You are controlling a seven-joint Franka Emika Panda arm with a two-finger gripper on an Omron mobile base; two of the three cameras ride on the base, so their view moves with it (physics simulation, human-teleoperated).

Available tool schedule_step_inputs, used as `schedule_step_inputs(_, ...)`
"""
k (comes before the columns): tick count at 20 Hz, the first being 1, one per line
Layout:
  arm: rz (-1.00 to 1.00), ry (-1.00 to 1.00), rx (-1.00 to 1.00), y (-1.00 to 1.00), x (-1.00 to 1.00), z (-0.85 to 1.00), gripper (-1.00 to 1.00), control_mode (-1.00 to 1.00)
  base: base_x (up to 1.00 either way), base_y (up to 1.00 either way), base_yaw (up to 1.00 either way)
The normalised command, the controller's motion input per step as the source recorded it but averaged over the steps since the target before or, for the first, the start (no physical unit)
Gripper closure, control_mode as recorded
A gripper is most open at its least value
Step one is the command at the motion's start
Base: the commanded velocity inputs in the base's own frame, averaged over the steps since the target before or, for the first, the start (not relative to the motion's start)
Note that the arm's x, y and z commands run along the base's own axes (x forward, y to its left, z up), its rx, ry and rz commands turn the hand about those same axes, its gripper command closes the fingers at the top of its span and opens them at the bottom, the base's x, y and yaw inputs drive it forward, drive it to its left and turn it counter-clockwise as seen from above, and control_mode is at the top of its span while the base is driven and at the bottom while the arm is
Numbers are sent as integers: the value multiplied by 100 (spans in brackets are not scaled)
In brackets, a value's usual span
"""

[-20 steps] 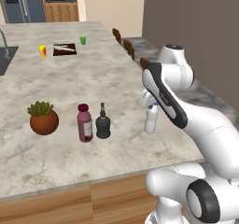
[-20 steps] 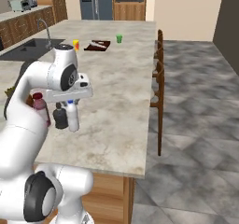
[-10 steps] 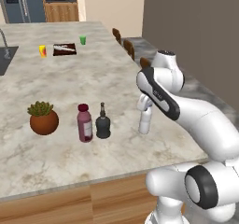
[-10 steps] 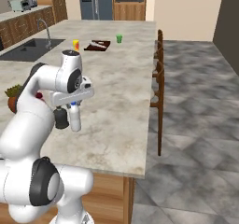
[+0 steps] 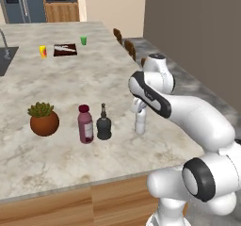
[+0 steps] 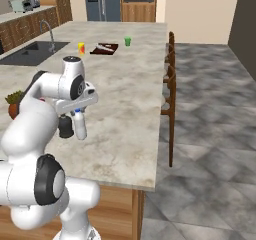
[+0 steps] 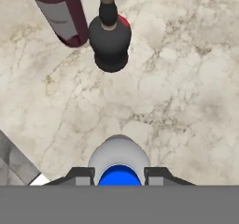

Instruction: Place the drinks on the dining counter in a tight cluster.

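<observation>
**Robot claw holding a small white bottle upright on a marble kitchen island**

Beige marble covers the top of a large island desk (image 5: 70, 79) with wooden sides, standing in a rendered kitchen with a dark refrigerator (image 6: 102, 1) and wooden cabinets at the far end. Wooden chairs (image 6: 170, 91) line one long edge, and a sink with a curved tap (image 6: 30, 51) sits at the other.

A white robot arm bends down over the near part of the desk. Its claw (image 5: 140, 108) is clenched around the top of a small white bottle with a blue cap (image 5: 140, 121), which stands upright with its base at the marble. In the hand view, the blue cap (image 7: 120, 176) sits between the two dark fingertips (image 7: 83, 175).

Near this bottle, with a clear gap of bare marble between, stands a squat black narrow-necked bottle (image 5: 103, 125). Just beside that one is a tall dark-red bottle with a maroon cap (image 5: 85, 124); whether these two touch cannot be told. Further along the same row sits a round brown plant pot (image 5: 44, 121) holding a green plant.

Well apart, at the far end of the desk, are a small yellow cup (image 5: 43, 51), a dark flat tray (image 5: 65, 49) and a small green cup (image 5: 83, 40).
</observation>
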Motion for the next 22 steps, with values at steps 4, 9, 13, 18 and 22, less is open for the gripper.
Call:
schedule_step_inputs(4,0,-5,0,18,43,-31,100,-100,0,0,0)
schedule_step_inputs(9,0,0,-1,13,35,-18,100,-100,0,0,0)
schedule_step_inputs(13,3,0,0,3,29,-5,100,-100,0,0,0)
schedule_step_inputs(18,12,0,0,4,32,-1,100,-100,0,0,0)
schedule_step_inputs(22,22,0,0,0,1,-6,100,-100,0,0,0)
